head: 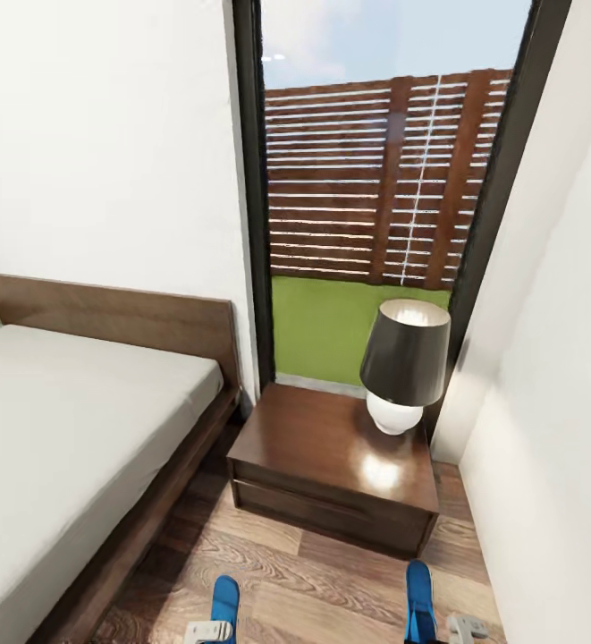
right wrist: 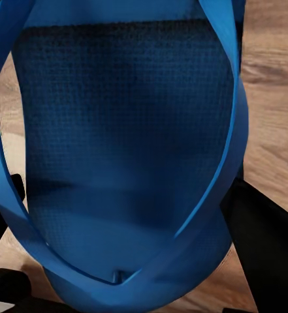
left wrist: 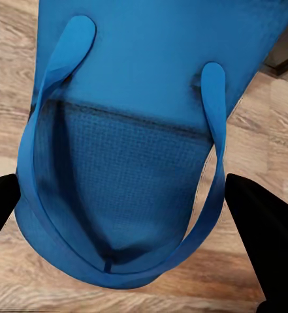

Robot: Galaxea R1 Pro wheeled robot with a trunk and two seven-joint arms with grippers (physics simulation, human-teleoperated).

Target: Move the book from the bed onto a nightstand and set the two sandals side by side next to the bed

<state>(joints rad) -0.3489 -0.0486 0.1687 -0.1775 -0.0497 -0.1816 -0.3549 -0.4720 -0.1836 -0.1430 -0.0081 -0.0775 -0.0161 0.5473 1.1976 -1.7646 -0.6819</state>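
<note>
Two bright blue sandals show at the bottom of the head view, one (head: 225,601) on the left and one (head: 419,597) on the right, both above the wood floor. My left gripper (head: 207,631) is shut on the left sandal (left wrist: 137,111), whose toe end sits between the black fingers (left wrist: 261,228). My right gripper (head: 460,626) is shut on the other sandal (right wrist: 124,130) in the same way. The bed (head: 63,420) with its white mattress lies to the left. The dark brown nightstand (head: 322,447) stands ahead by the window. The book is out of view.
A lamp (head: 402,362) with a dark shade stands on the nightstand's right rear corner. A tall dark-framed window (head: 375,179) is behind it, and a white wall (head: 554,402) closes in on the right. Wood floor (head: 322,572) runs between bed, nightstand and wall.
</note>
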